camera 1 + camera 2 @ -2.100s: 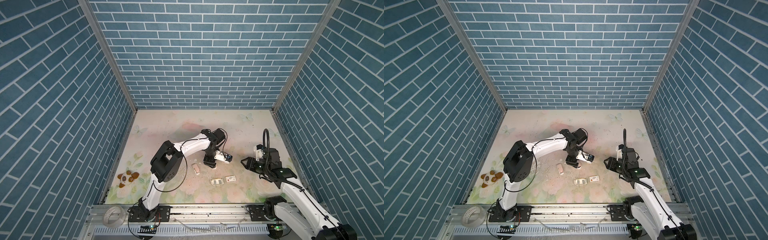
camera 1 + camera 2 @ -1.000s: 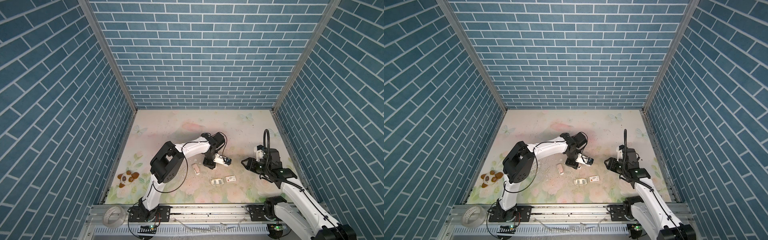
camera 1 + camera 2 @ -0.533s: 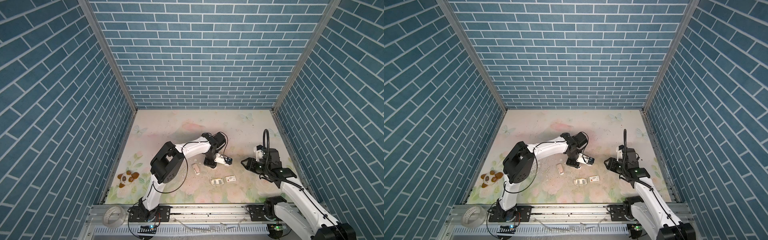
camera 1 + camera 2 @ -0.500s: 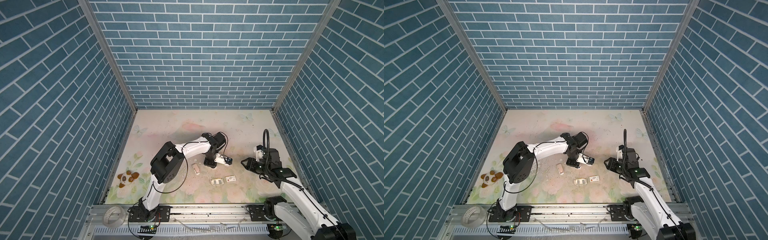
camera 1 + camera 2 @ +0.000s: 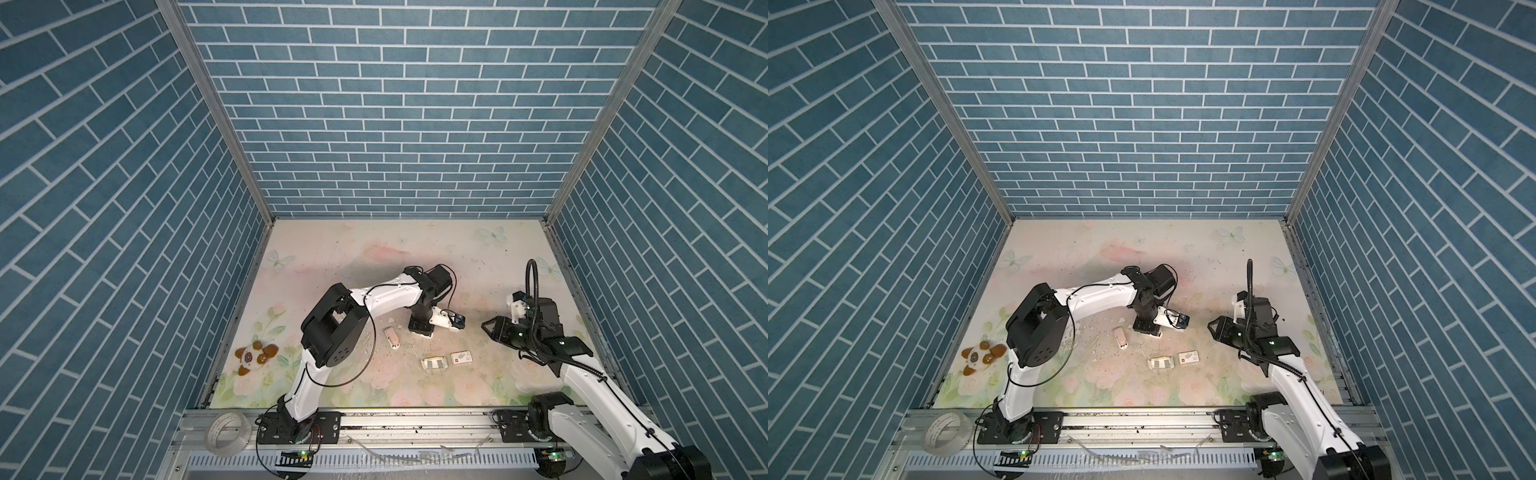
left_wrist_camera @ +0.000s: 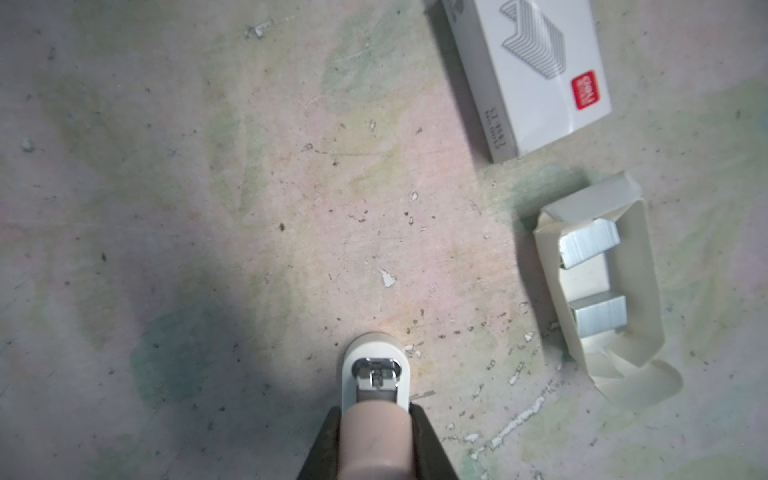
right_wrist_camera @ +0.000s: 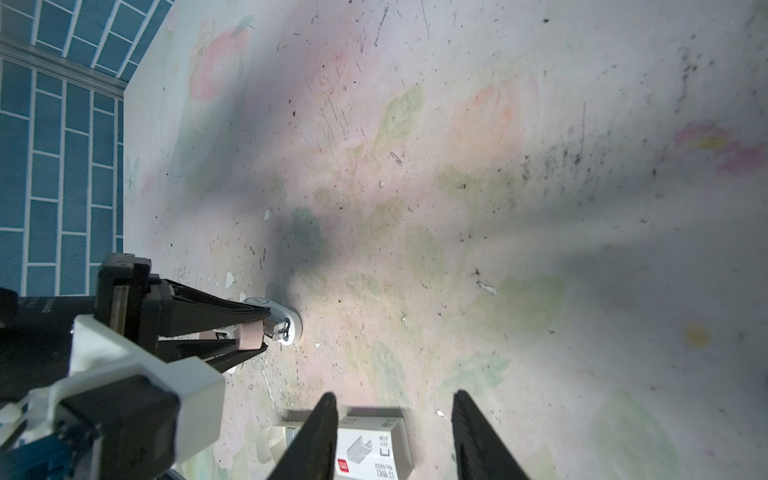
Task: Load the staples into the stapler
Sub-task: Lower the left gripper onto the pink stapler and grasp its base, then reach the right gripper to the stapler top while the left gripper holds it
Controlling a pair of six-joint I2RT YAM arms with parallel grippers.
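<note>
The stapler (image 6: 376, 386), pink on top with a white base and a chrome nose, lies on the table. My left gripper (image 6: 376, 409) is shut on its pink body, one black finger on each side. In both top views this gripper (image 5: 420, 332) (image 5: 1146, 330) points straight down and hides the stapler. The staples (image 6: 590, 247) are silver blocks in an open white cardboard tray (image 5: 434, 363) in front of the left gripper. My right gripper (image 7: 395, 395) (image 5: 488, 328) hangs open and empty above the table on the right. The left gripper (image 7: 266, 332) and the stapler (image 7: 291, 328) also show in the right wrist view.
A white staple sleeve with a red mark (image 5: 461, 357) (image 6: 536, 70) lies beside the tray, right of it. A small white and pink oblong piece (image 5: 392, 336) lies left of the left gripper. A plush toy (image 5: 253, 357) sits far left. A tape roll (image 5: 224, 432) rests on the front rail.
My left gripper has sunk slightly and its jaws have come together on the stapler. The right arm, tray and sleeve have stayed put.
</note>
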